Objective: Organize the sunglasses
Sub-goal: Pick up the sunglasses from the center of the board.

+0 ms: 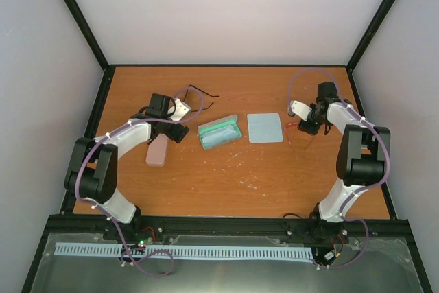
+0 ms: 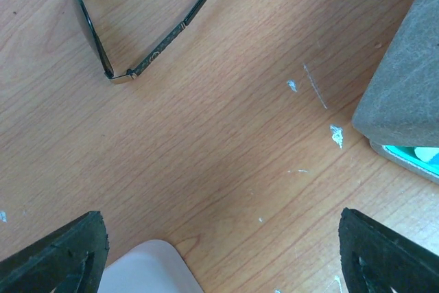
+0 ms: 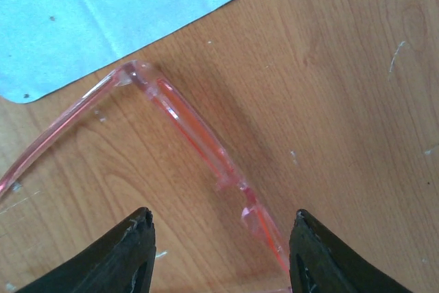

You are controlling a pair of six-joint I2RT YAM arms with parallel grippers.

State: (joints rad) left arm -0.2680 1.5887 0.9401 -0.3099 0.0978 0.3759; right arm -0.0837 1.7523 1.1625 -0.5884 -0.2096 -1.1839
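Observation:
The sunglasses (image 1: 199,93), a thin black outline, lie on the table at the back, behind my left gripper (image 1: 178,130). In the left wrist view the sunglasses (image 2: 140,65) sit at the upper left, well ahead of the open, empty left gripper (image 2: 223,259). My right gripper (image 1: 307,126) is open at the right. Its fingers (image 3: 130,255) straddle, without touching, the front frame of a translucent pink pair of glasses (image 3: 195,132) lying on the wood.
A pink case (image 1: 157,150) lies under the left wrist; its corner (image 2: 147,269) shows between the fingers. An open grey case (image 1: 219,132) with teal lining lies at centre, its lid (image 2: 405,80) at the back. A light-blue cloth (image 1: 265,127) lies beside it (image 3: 103,12).

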